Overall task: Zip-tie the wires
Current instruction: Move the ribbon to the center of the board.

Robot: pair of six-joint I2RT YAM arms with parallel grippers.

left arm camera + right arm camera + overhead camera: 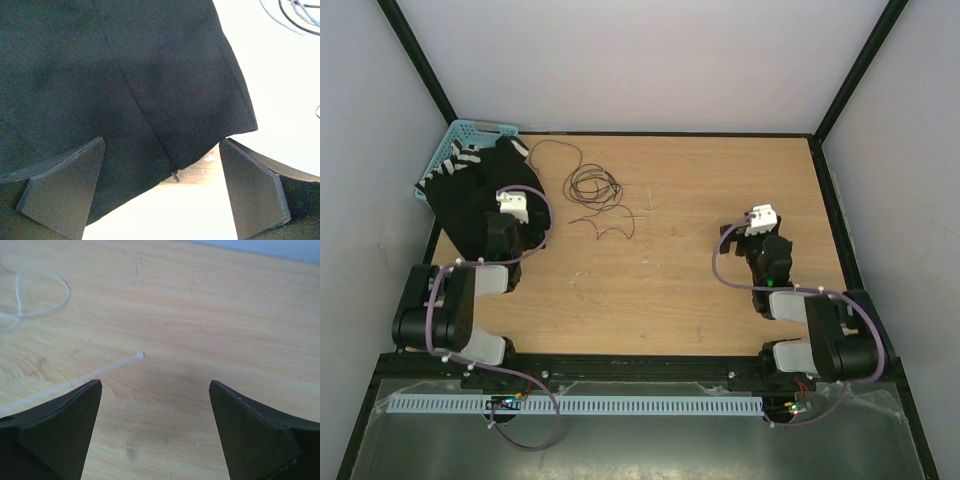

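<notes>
The wires [592, 188] are thin dark strands lying in loose loops and curls on the wooden table, back centre-left. A few loops also show at the top right of the left wrist view [295, 19]. My left gripper [516, 222] is open and empty [162, 142], hovering over the edge of a black cloth, with the wires off to its right. My right gripper [752, 232] is open and empty [156, 383] above bare wood. A thin white zip tie [100, 371] lies just ahead-left of its left finger, and a looped white strip [40, 295] lies farther left.
A black cloth [480, 195] with a seam [174, 174] covers the table's left rear and part of a blue basket [455, 150] in the corner. Walls and black frame posts enclose the table. Purple cables run along both arms.
</notes>
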